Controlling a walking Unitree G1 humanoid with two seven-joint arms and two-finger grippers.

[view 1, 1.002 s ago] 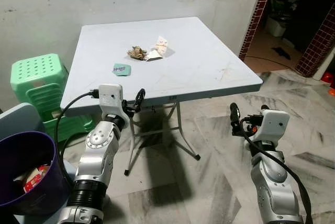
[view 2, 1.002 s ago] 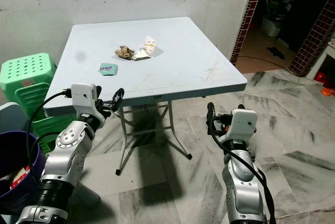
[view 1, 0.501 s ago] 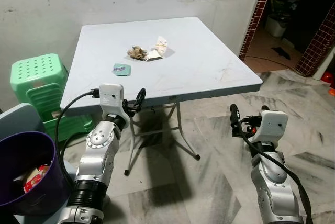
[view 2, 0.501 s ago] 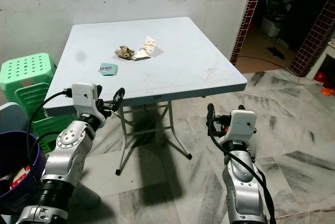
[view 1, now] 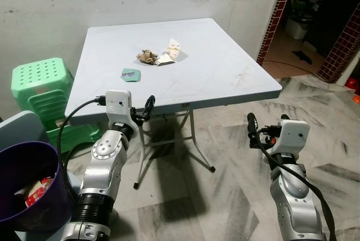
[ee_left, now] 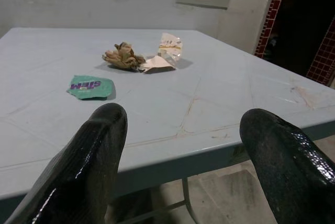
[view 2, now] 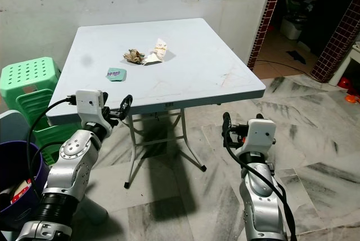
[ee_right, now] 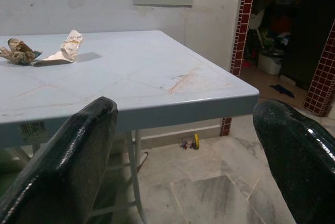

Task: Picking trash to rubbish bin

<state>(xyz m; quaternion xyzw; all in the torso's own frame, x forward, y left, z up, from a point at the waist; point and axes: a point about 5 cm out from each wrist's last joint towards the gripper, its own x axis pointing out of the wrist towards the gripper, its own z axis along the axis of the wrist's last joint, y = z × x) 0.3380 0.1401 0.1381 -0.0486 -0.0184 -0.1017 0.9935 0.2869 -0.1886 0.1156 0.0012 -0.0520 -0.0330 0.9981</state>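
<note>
Trash on counter [view 1: 225, 77]: brown crumpled wad [view 1: 147, 56], white wrapper [view 1: 171, 50], green packet [view 1: 130, 74]; likely light, soft, pinch at bunched middle. Left hand [view 1: 143, 110], right hand [view 1: 264, 131] open, empty, before counter edge; bin [view 1: 25, 156] at robot's left

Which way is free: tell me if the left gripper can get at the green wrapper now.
Probably yes: the left gripper, open at the table edge, faces the green wrapper with bare tabletop between.

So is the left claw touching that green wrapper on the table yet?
Apart. The left wrist view shows the green wrapper lying flat on the table, well beyond the open left claw, with bare tabletop between them.
</note>
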